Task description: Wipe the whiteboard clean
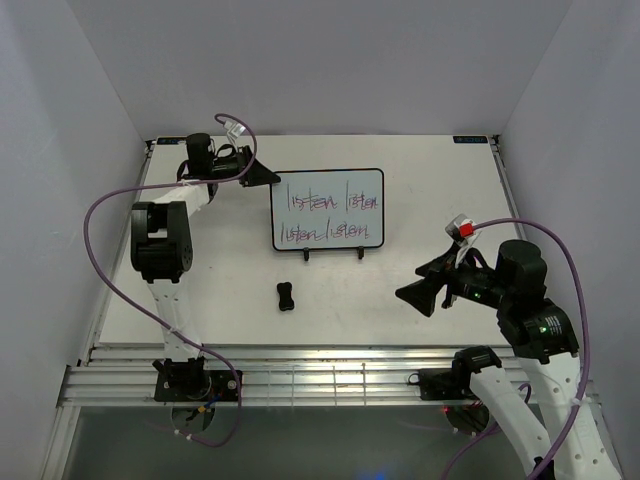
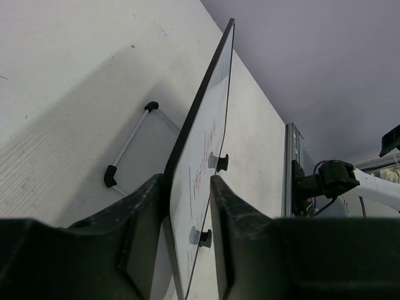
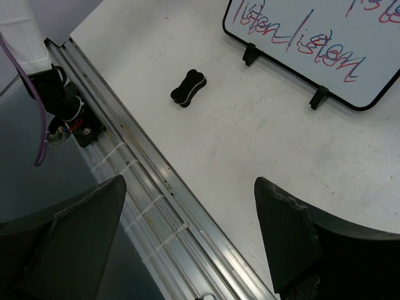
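Left wrist view: left fingers point(image 2: 144, 219) are closing on the whiteboard point(image 2: 209, 125) at its left edge, 1 per face; risk: a shallow edge grip could let it twist or tip when wiped. Spread and empty, right fingers point(image 3: 287, 237) hang well apart from it, eraser point(image 3: 188, 88) lying on the worktop point(image 3: 250, 156) before it.

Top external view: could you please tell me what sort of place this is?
Probably a robot lab test cell: a white table boxed in by plain walls, with a whiteboard and eraser set out.
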